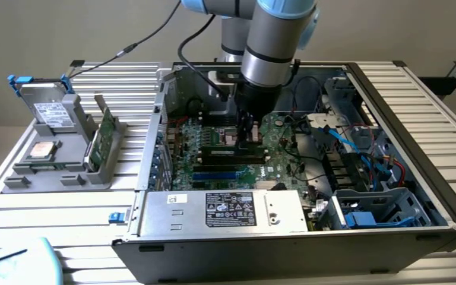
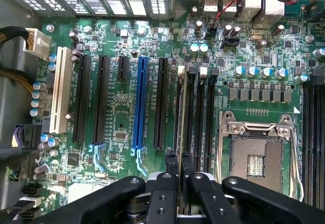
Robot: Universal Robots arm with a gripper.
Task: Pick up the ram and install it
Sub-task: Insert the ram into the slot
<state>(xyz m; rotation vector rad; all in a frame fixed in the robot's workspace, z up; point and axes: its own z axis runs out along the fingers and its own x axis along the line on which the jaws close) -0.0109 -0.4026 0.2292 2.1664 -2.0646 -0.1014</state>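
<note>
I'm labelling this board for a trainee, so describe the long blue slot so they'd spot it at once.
Look into the open black computer case at the green motherboard. A row of long parallel slots crosses it, and the long blue plastic slot sits mid-row. Its neighbours are black and the end slot white; it alone is blue.

Power supply label (image 1: 230,209) print illegible; no readable text

Green motherboard (image 2: 122,107) — one blue slot (image 2: 138,102), one white slot (image 2: 62,89) — black tool (image 2: 179,162), silver ribbed table (image 1: 121,74)
</note>
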